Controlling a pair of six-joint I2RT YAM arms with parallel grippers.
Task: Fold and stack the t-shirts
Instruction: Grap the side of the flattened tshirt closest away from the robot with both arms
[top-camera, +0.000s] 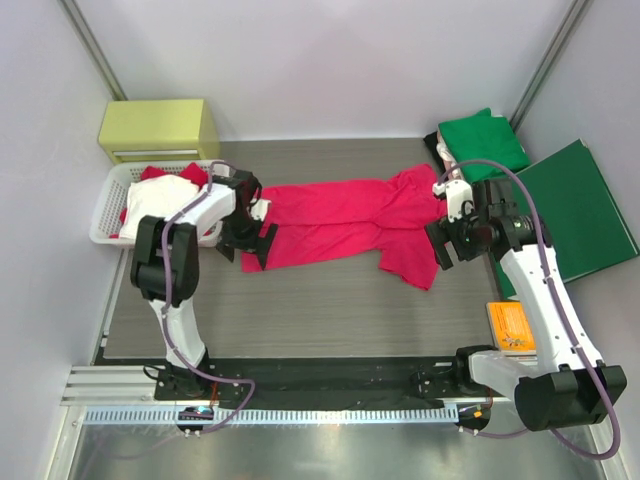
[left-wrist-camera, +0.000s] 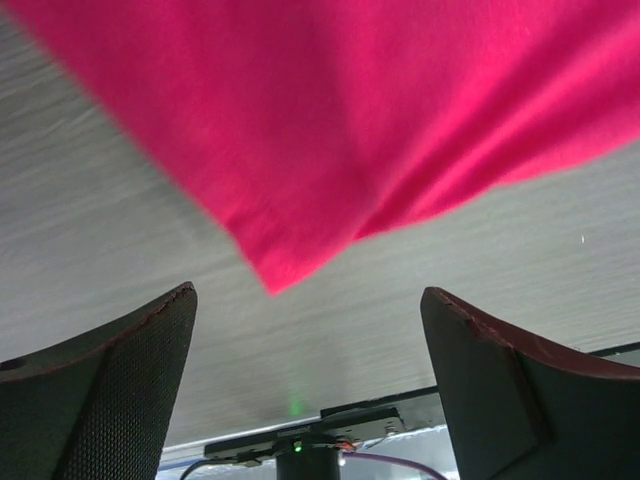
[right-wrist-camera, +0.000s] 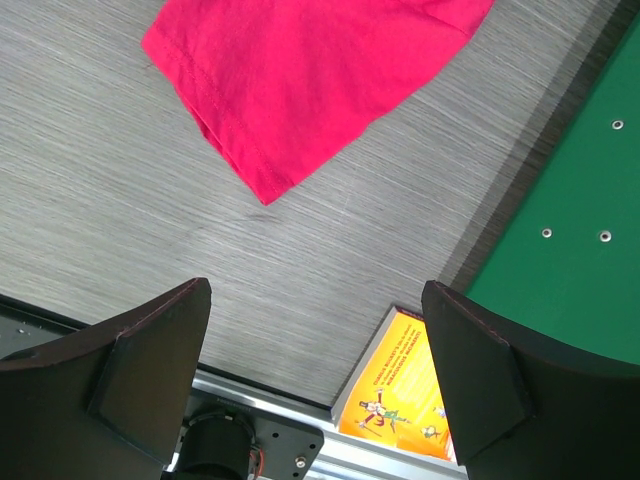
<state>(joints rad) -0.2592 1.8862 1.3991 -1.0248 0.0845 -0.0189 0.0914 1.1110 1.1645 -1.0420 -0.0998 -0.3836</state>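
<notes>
Overhead, a pinkish-red t-shirt (top-camera: 345, 222) lay loosely spread and creased across the middle of the grey table (top-camera: 300, 310), reaching from one arm to the other. The left gripper (top-camera: 247, 245) hung over the shirt's left end, centre-left in the frame, jaws wide apart and holding nothing. In the left wrist view a blurred corner of the shirt (left-wrist-camera: 330, 130) filled the upper half, with bare table between the spread fingers (left-wrist-camera: 110, 390). The right gripper (top-camera: 448, 240), centre-right, stood just beside the shirt's right end, likewise spread and empty. Its wrist view showed a hemmed corner of the shirt (right-wrist-camera: 300, 80) at upper centre, apart from the fingers (right-wrist-camera: 150, 370). A folded green t-shirt (top-camera: 483, 143) sat at upper right, next to a flat dark-green folder (top-camera: 580, 215) at the right edge. A white basket (top-camera: 103, 215) at the left held pale and red cloth. A yellow-green box (top-camera: 158, 128) stood behind it at upper left, and an orange leaflet (top-camera: 511, 326) lay lower right.
</notes>
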